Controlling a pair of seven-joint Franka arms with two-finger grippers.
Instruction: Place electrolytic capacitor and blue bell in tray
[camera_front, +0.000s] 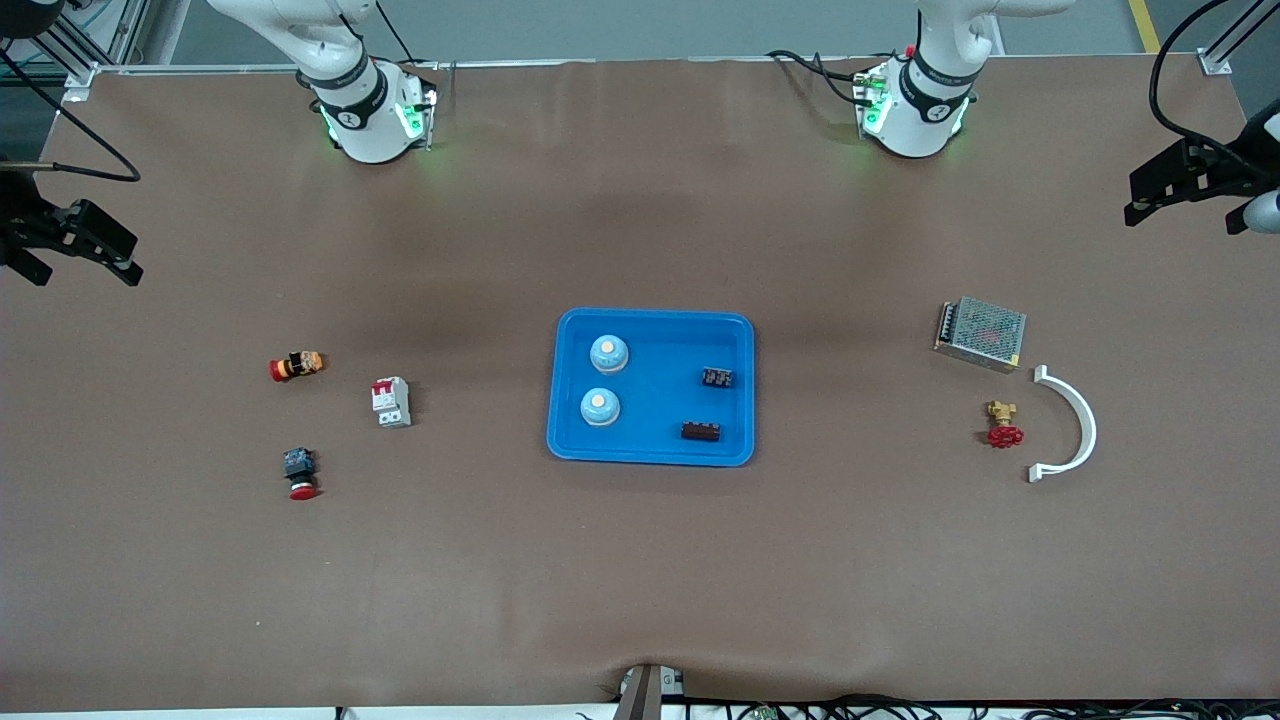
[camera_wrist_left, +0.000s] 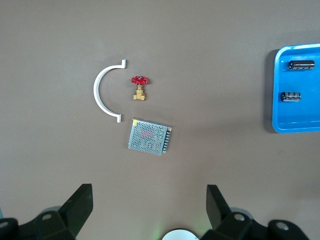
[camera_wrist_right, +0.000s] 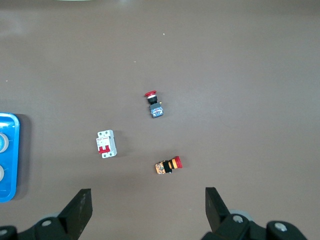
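The bright-blue tray (camera_front: 650, 455) lies mid-table. In it sit two blue bells (camera_front: 608, 352) (camera_front: 600, 406) toward the right arm's end and two black electrolytic capacitors (camera_front: 717, 378) (camera_front: 701, 431) toward the left arm's end. My left gripper (camera_front: 1185, 205) is open and empty, up in the air at its end of the table. Its wrist view shows its gripper (camera_wrist_left: 150, 200) open, a tray corner (camera_wrist_left: 280, 125) and both capacitors (camera_wrist_left: 301, 65) (camera_wrist_left: 290, 96). My right gripper (camera_front: 85, 270) (camera_wrist_right: 148, 202) is open and empty at the right arm's end of the table. A tray edge (camera_wrist_right: 7, 195) shows there.
Toward the left arm's end lie a metal power supply (camera_front: 981, 333), a brass valve with a red handle (camera_front: 1002, 425) and a white curved bracket (camera_front: 1075, 425). Toward the right arm's end lie a circuit breaker (camera_front: 392, 402) and two push-button switches (camera_front: 297, 366) (camera_front: 301, 473).
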